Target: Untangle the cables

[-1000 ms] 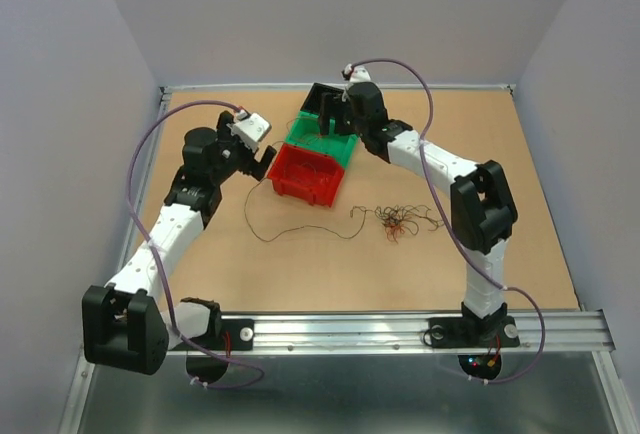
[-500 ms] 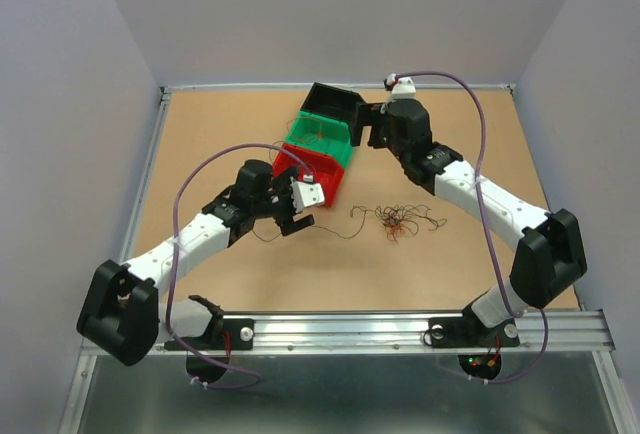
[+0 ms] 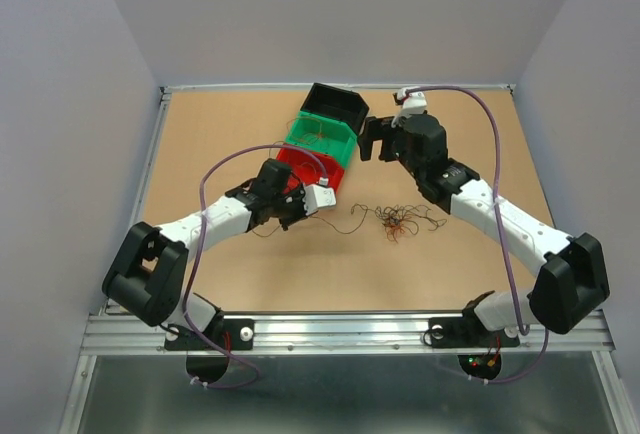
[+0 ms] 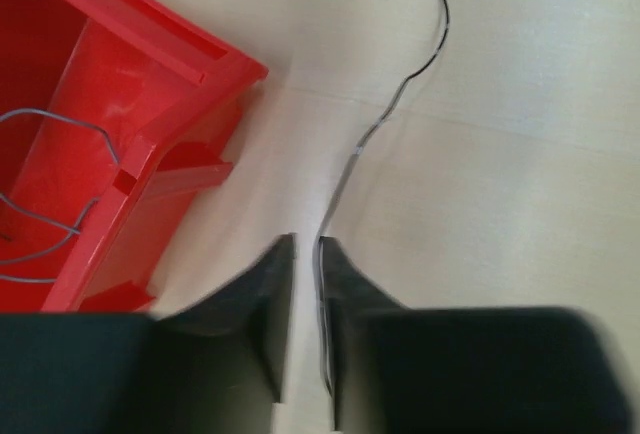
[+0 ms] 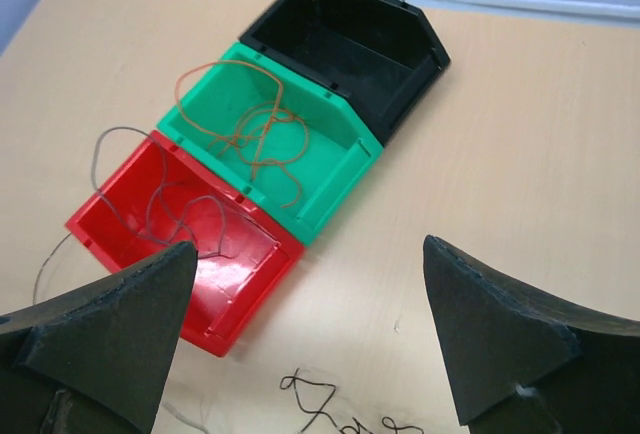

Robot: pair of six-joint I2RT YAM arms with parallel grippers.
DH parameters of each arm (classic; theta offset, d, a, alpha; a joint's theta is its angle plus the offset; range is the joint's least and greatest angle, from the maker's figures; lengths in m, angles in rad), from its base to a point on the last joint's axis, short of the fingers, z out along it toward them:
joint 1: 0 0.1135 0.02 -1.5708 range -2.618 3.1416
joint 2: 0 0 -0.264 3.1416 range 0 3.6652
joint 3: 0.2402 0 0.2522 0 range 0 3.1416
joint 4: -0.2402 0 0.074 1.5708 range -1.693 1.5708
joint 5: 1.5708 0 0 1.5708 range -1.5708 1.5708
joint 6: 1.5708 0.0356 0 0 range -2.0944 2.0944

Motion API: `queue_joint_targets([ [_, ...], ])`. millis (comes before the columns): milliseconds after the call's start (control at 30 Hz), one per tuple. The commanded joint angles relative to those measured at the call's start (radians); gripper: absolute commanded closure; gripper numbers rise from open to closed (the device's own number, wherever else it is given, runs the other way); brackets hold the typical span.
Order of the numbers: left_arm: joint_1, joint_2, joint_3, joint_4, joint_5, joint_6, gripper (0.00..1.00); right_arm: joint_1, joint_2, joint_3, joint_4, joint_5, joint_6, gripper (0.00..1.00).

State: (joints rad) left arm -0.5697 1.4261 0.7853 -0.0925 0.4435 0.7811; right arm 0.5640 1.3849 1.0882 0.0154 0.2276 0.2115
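The cables (image 3: 400, 221) lie as a small tangle of dark, red and orange wires on the table right of centre; their top edge shows in the right wrist view as cables (image 5: 330, 409). One long dark strand (image 3: 345, 230) trails left from the tangle. My left gripper (image 3: 292, 216) sits low over that strand's left part. In the left wrist view the left gripper (image 4: 306, 244) is shut on the strand (image 4: 400, 89), which runs out from between the fingers. My right gripper (image 3: 374, 144) hovers by the bins; the right gripper (image 5: 310, 246) is open and holds nothing.
Three bins stand in a diagonal row: black bin (image 5: 400, 84), green bin (image 5: 345, 179) holding an orange-brown wire (image 5: 255, 134), red bin (image 5: 250, 299) holding a grey wire (image 5: 150, 204). The red bin (image 4: 150, 154) is just beyond my left fingers.
My left arm swung right and down from beside the red bin to the loose strand and closed on it. My right arm pulled back from over the bins and opened wider.
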Motion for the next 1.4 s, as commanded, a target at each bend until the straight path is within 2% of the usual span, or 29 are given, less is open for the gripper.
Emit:
queue_joint_targets([
  [0, -0.004, 0.017, 0.071, -0.062, 0.035, 0.015, 1.0, 0.004, -0.067, -0.051, 0.092, -0.12, -0.057, 0.01],
  [67, -0.002, -0.001, 0.083, -0.087, 0.067, 0.014, 1.0, 0.002, -0.087, -0.077, 0.118, -0.195, -0.087, 0.01],
  [233, -0.002, -0.176, 0.095, -0.137, 0.132, -0.017, 1.0, 0.002, -0.173, -0.174, 0.236, -0.525, -0.15, 0.01],
  [433, -0.002, -0.341, 0.196, -0.233, 0.185, -0.058, 1.0, 0.002, -0.224, -0.26, 0.354, -0.904, -0.198, 0.0],
  [533, -0.004, -0.384, 0.261, -0.234, 0.221, -0.115, 1.0, 0.004, -0.221, -0.275, 0.405, -1.083, -0.224, 0.0],
  [700, -0.005, -0.334, 0.431, -0.242, 0.247, -0.232, 1.0, 0.004, -0.152, -0.277, 0.575, -1.214, -0.156, 0.0],
  [900, -0.028, -0.242, 0.577, -0.246, 0.244, -0.293, 1.0, 0.008, -0.066, -0.263, 0.773, -1.229, -0.051, 0.0],
  [1100, -0.094, -0.135, 0.709, -0.243, 0.164, -0.325, 1.0, 0.027, -0.015, -0.231, 0.79, -1.084, -0.024, 0.02],
  [1367, -0.131, -0.046, 0.778, -0.149, 0.071, -0.434, 1.0, 0.036, 0.035, -0.218, 0.776, -0.978, -0.058, 0.01],
])
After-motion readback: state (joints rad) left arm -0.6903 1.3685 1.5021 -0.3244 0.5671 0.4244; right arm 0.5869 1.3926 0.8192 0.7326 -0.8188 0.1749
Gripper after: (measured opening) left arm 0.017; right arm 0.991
